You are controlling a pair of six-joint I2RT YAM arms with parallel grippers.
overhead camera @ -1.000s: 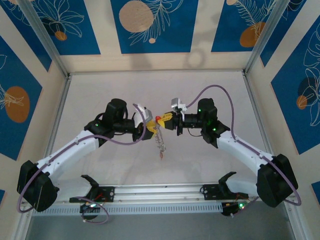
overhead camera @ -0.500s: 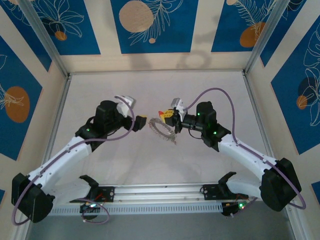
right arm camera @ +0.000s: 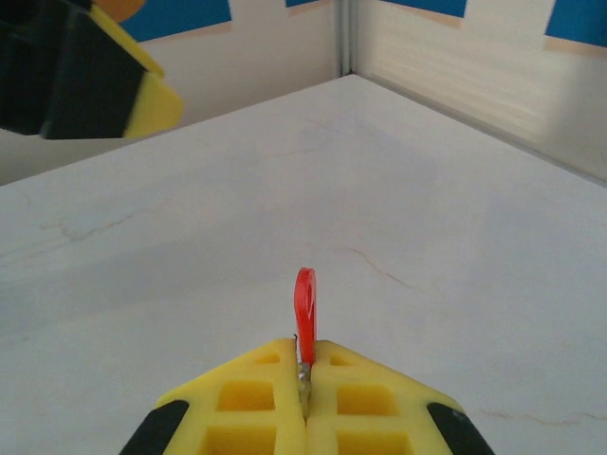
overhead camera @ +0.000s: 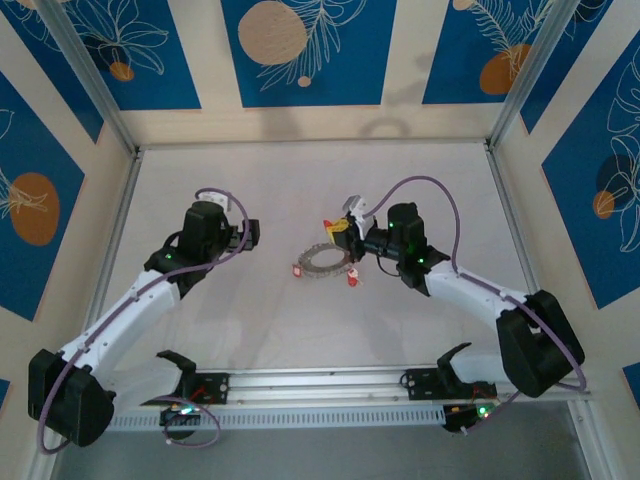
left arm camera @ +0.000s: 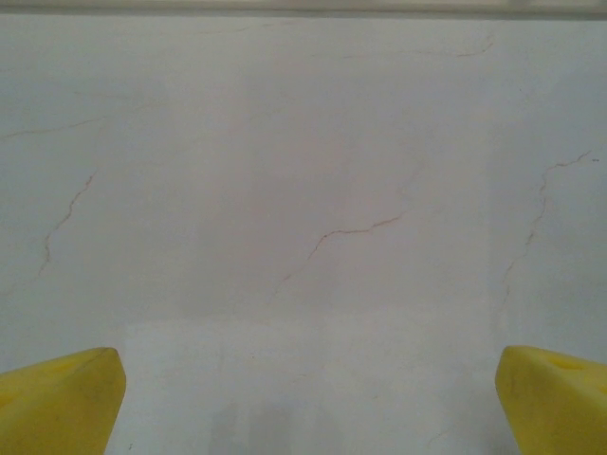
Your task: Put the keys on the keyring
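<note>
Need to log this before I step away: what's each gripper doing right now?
Left gripper: open, holding nothing.
Right gripper: closed on a red key.

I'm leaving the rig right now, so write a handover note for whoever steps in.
Left gripper: open, empty, over bare table, apart from the ring.
Right gripper: shut on a small red key.
Flat silver-grey ribbed metal keyring: mid-table beside the right gripper, two more red keys at its rim.
Done: whether those two are threaded cannot be told.
Left: get the held key on, check the others.
</note>
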